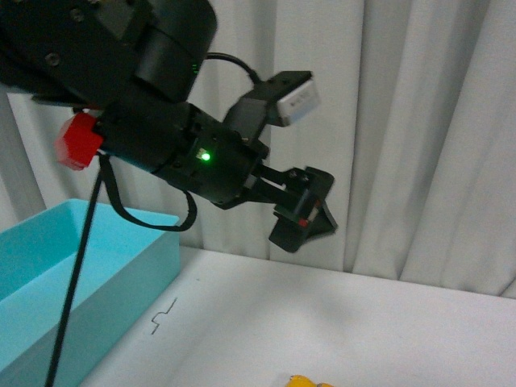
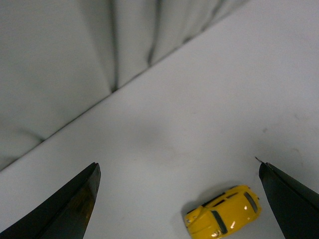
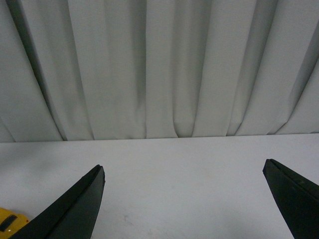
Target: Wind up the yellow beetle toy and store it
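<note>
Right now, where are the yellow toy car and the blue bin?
yellow beetle toy (image 2: 233,209): left wrist view, on its roof.
blue bin (image 1: 133,282): front view, on its side wall.

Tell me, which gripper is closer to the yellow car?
Left, I think. The left gripper hangs open over the car, which lies within its gap. The right gripper, open too, has the car off beyond one side.

Pleated white curtains (image 3: 159,69) hang behind a white table (image 1: 363,322), lit softly, seemingly from overhead.
</note>
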